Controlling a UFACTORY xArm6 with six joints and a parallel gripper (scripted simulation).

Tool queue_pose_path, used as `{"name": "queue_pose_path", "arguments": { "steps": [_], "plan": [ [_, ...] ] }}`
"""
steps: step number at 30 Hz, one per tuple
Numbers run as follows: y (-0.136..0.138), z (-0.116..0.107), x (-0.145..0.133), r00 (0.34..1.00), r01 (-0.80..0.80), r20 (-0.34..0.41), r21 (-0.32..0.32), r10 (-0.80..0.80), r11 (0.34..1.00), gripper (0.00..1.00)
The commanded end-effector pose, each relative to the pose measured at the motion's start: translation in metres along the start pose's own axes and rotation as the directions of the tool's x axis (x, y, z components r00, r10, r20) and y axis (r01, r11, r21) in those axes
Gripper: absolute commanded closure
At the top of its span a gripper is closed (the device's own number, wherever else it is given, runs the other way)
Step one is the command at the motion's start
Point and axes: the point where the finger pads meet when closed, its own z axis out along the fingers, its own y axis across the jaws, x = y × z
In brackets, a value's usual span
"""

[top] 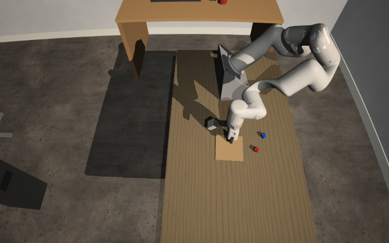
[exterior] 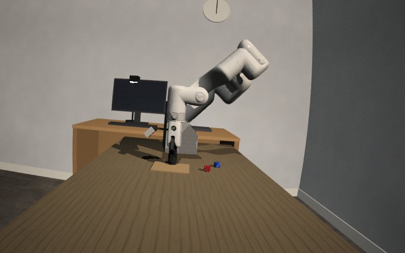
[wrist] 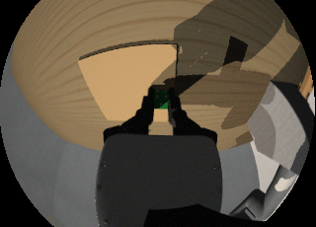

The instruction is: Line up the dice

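Observation:
My gripper point(top: 231, 140) point(exterior: 172, 162) point(wrist: 161, 95) points down and is shut on the green die point(wrist: 161, 100), over the base-side part of the tan mat point(top: 229, 153) point(exterior: 170, 168) point(wrist: 118, 81). The fingers hide this die in the top and exterior views. Whether it touches the mat I cannot tell. The red die point(top: 256, 149) point(exterior: 206, 168) lies on the table to the right of the mat in the top and exterior views. The blue die point(top: 263, 135) point(exterior: 217, 164) lies on the table farther right and nearer the base. Their top numbers are too small to read surely.
The robot's grey base block point(top: 234, 88) point(exterior: 187, 140) point(wrist: 276, 120) stands behind the mat. A desk point(top: 199, 11) point(exterior: 85, 125) with a monitor point(exterior: 138, 95) is behind the base. The arm's shadow falls on the wooden table point(top: 238, 198) point(exterior: 173, 213) beside the base and mat.

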Motion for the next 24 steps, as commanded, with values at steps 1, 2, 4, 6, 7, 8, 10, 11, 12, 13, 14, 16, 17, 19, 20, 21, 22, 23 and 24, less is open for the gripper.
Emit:
{"name": "queue_pose_path", "arguments": {
  "steps": [1,2,4,6,7,8,10,11,12,13,14,16,17,19,20,21,22,23,24],
  "plan": [
    [-0.0012,-0.0010,0.0001,1.000,0.001,-0.001,0.003,-0.001,1.000,0.85],
    [-0.0012,-0.0010,0.0001,1.000,0.001,-0.001,0.003,-0.001,1.000,0.85],
    [-0.0012,-0.0010,0.0001,1.000,0.001,-0.001,0.003,-0.001,1.000,0.85],
    [-0.0012,-0.0010,0.0001,1.000,0.001,-0.001,0.003,-0.001,1.000,0.81],
    [-0.0012,-0.0010,0.0001,1.000,0.001,-0.001,0.003,-0.001,1.000,0.81],
    [-0.0012,-0.0010,0.0001,1.000,0.001,-0.001,0.003,-0.001,1.000,0.81],
    [-0.0012,-0.0010,0.0001,1.000,0.001,-0.001,0.003,-0.001,1.000,0.77],
    [-0.0012,-0.0010,0.0001,1.000,0.001,-0.001,0.003,-0.001,1.000,0.77],
    [-0.0012,-0.0010,0.0001,1.000,0.001,-0.001,0.003,-0.001,1.000,0.72],
    [-0.0012,-0.0010,0.0001,1.000,0.001,-0.001,0.003,-0.001,1.000,0.72],
    [-0.0012,-0.0010,0.0001,1.000,0.001,-0.001,0.003,-0.001,1.000,0.72],
    [-0.0012,-0.0010,0.0001,1.000,0.001,-0.001,0.003,-0.001,1.000,0.68],
    [-0.0012,-0.0010,0.0001,1.000,0.001,-0.001,0.003,-0.001,1.000,0.68],
    [-0.0012,-0.0010,0.0001,1.000,0.001,-0.001,0.003,-0.001,1.000,0.68],
    [-0.0012,-0.0010,0.0001,1.000,0.001,-0.001,0.003,-0.001,1.000,0.64],
    [-0.0012,-0.0010,0.0001,1.000,0.001,-0.001,0.003,-0.001,1.000,0.64],
    [-0.0012,-0.0010,0.0001,1.000,0.001,-0.001,0.003,-0.001,1.000,0.64],
    [-0.0012,-0.0010,0.0001,1.000,0.001,-0.001,0.003,-0.001,1.000,0.64],
    [-0.0012,-0.0010,0.0001,1.000,0.001,-0.001,0.003,-0.001,1.000,0.64]
  ]
}}
